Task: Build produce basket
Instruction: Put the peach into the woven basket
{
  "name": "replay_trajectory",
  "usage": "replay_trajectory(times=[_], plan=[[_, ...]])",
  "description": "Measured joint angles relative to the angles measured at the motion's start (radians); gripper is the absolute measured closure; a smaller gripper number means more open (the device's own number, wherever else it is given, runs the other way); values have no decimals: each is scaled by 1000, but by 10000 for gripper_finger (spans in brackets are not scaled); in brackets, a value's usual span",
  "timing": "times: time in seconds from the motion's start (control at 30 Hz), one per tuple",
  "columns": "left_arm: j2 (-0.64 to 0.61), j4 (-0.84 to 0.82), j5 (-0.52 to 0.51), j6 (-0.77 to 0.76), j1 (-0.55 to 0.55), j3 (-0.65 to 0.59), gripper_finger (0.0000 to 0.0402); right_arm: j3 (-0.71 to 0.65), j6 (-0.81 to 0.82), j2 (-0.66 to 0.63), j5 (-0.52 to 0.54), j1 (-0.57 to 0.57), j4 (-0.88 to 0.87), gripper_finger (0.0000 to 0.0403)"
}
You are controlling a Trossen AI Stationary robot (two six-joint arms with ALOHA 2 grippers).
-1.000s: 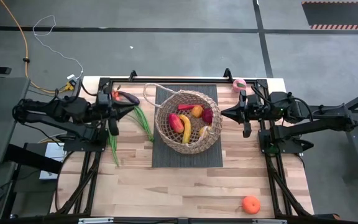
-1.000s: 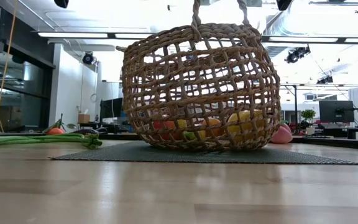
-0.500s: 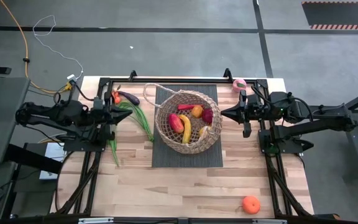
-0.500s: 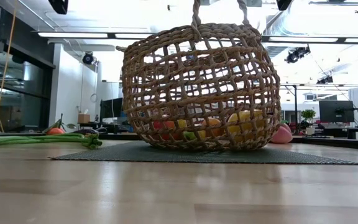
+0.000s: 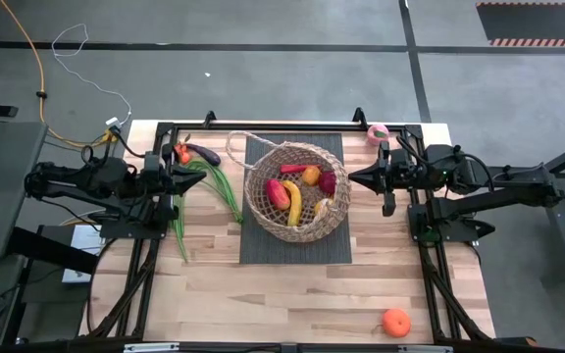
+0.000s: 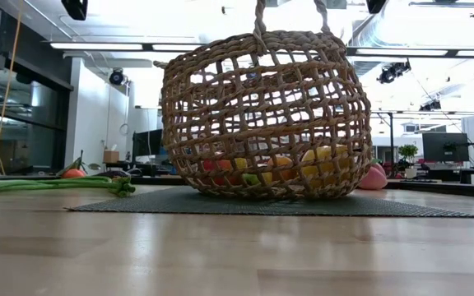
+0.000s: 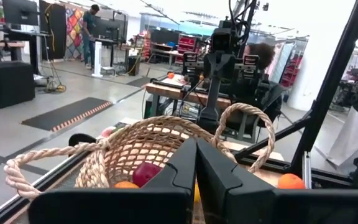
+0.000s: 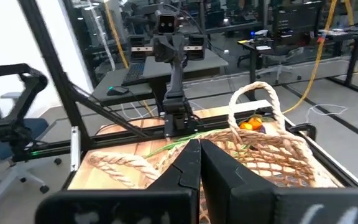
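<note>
The round tan wicker basket [image 5: 295, 201] [image 6: 257, 115] stands on a dark mat in the middle of the table. It holds a red pepper [image 5: 277, 193], a banana [image 5: 293, 199], a dark red fruit [image 5: 328, 182] and other pieces. Green bean stalks [image 5: 226, 191], a purple eggplant [image 5: 202, 153] and round orange-red fruits lie on the table left of the basket. A pink fruit [image 5: 377, 133] rests at the far right edge, and an orange [image 5: 395, 322] at the near right corner. My left gripper [image 5: 202, 180] [image 7: 196, 163] hovers shut left of the basket. My right gripper [image 5: 352, 178] [image 8: 199, 158] hovers shut to its right.
A dark mat [image 5: 263, 250] lies under the basket. Black frame rails [image 5: 263, 126] run along the far edge and both sides. Bare wood [image 5: 263, 304] spreads across the near half of the table. A person stands far off in the room in the left wrist view.
My left gripper has barely moved. It has just closed. The right arm and the produce have kept still.
</note>
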Motion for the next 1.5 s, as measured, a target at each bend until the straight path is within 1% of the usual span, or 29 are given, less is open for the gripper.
replay_trajectory(times=[0.3,0.4,0.53,0.63,0.67,0.73,0.83,1.0,1.07,1.13,1.2,1.27,1.33,1.43,1.5], plan=[[0,-6,-37,-8,0,0,401,0,107,0,39,0,8,402],[0,-8,-37,-8,0,0,401,0,106,0,56,0,8,402],[0,-16,-39,-26,0,0,401,0,72,0,144,0,6,402],[0,-22,-46,-35,0,0,401,0,109,-1,227,0,-14,390],[0,-22,-46,-35,0,0,401,0,120,-2,246,0,-26,379],[0,-22,-50,-36,0,0,401,0,127,-2,275,0,-54,345],[0,-22,-64,-38,0,0,401,0,130,-2,322,-5,-94,268],[0,-22,-72,-38,0,0,401,0,171,-2,367,-59,-108,120],[0,-22,-72,-37,0,0,401,0,183,-2,366,-86,-119,72],[0,-22,-72,-36,0,0,401,0,191,-2,344,-109,-142,38],[0,-22,-72,-35,0,0,401,1,223,-2,331,-128,-165,14],[0,-22,-72,-35,0,0,401,17,228,2,330,-146,-206,6],[0,-22,-80,-35,0,0,401,44,227,9,375,-166,-241,7],[0,-22,-97,-35,0,0,401,118,240,44,486,-221,-304,8],[0,-22,-98,-35,1,0,401,192,281,90,506,-283,-387,8]])
